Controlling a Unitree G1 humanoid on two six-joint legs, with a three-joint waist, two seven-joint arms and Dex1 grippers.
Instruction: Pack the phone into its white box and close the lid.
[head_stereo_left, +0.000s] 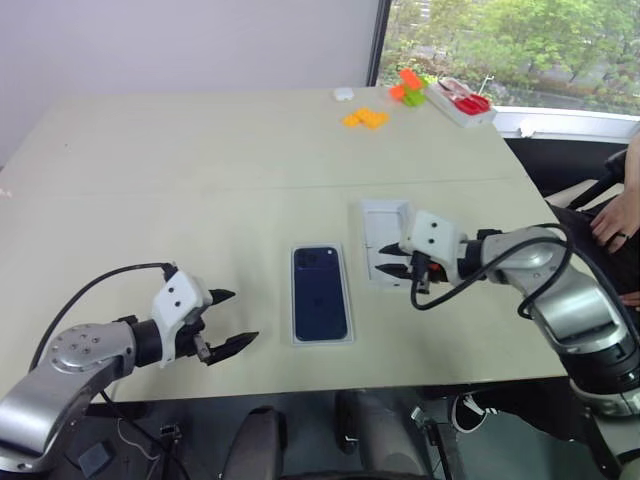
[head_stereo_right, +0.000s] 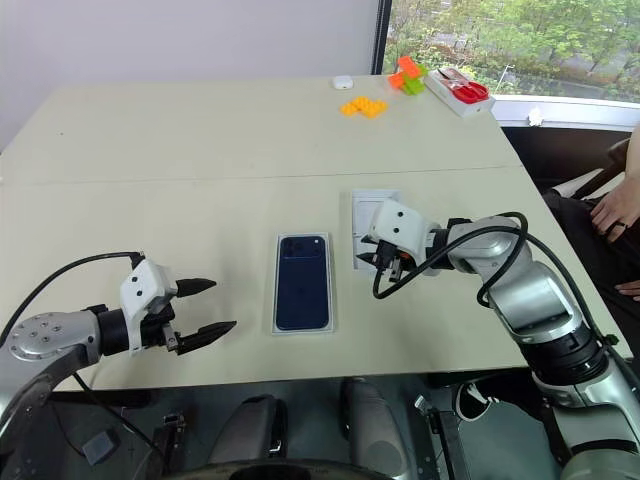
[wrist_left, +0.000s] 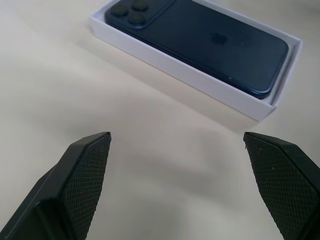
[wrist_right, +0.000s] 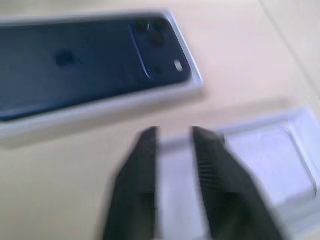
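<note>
**Phone boxed; lid not yet fitted**

Phone: lies camera-side up inside the white box, mid-table. Lid: just beside, inner side up. Right gripper: over lid, fingers slightly parted, holding nothing, presumably to grasp it. Left gripper: spread wide, empty, waiting apart.

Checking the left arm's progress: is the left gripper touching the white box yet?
Apart. In the left wrist view, bare table lies between the left gripper's open fingers and the white box, which holds the phone.
</note>
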